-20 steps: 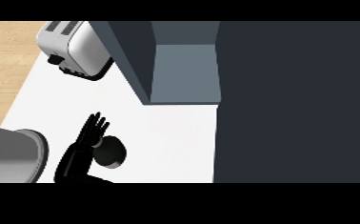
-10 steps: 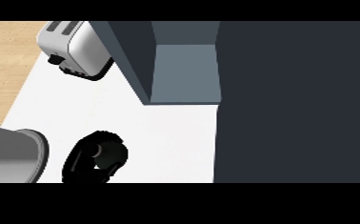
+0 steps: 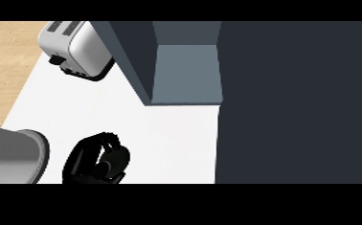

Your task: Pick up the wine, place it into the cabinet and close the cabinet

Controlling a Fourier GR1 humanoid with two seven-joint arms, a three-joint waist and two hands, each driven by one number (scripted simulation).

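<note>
The wine bottle [image 3: 117, 160] is seen from above as a dark round shape on the white counter [image 3: 176, 133], at the lower left of the head view. My left hand [image 3: 83, 161] is beside it with its fingers curled over and round the bottle, hiding most of it. The cabinet [image 3: 187, 73] stands open at the upper middle and shows a grey inner floor. My right hand does not show.
A silver toaster [image 3: 74, 49] sits at the back left, close to the cabinet's left wall [image 3: 134, 61]. A broad dark panel [image 3: 290, 99] fills the right side. A grey rounded object [image 3: 17, 157] lies at the left edge beside my hand.
My left hand's fingers, straight and upright beside the bottle a second ago, have curled round it. The bottle has shifted a little on the counter.
</note>
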